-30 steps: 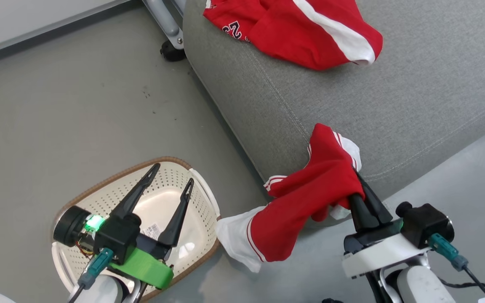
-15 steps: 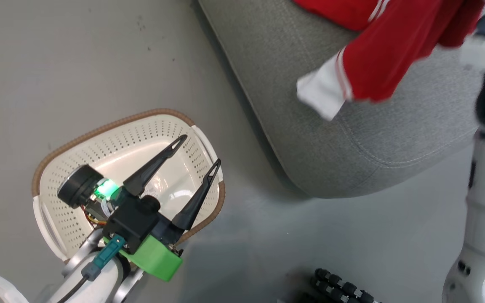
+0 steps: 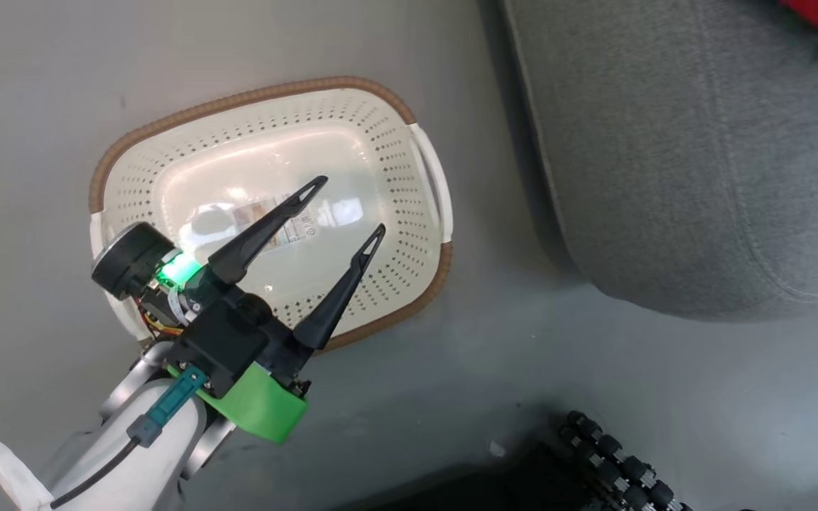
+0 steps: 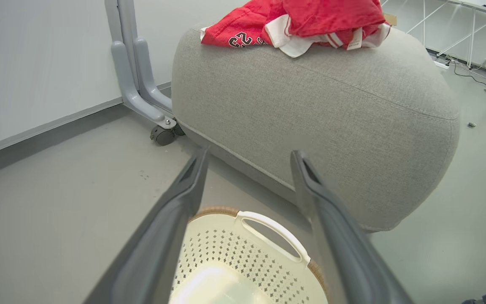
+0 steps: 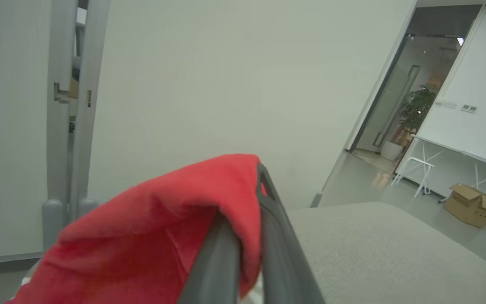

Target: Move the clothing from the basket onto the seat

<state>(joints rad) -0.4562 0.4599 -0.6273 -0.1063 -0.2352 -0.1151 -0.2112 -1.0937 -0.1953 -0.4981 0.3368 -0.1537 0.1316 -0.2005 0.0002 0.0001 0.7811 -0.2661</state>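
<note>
Down at the lower left of the head view, hovering above the basket [image 3: 389, 177] with the left gripper [image 3: 353, 204]: long dark fingers spread wide apart, nothing between them, not touching the plastic. Inside the basket, a glossy cream bottom with a small printed label [image 3: 277, 216]. Standing on the grey floor [image 3: 40, 85], near the seat [image 3: 664, 177] but apart from it. Seen from the left wrist, lying on top of the seat as a crumpled red heap: the clothing [image 4: 310, 19], with white trim and a dark number print on the side toward the wall. Closed tight on a fold of the clothing with the right gripper [image 5: 247, 185], red cloth draped over the left finger and hiding its tip; beside and below it, the grey cushion surface. Just beside the far corner of the seat, a grey metal frame on a black caster [image 4: 163, 134].
</note>
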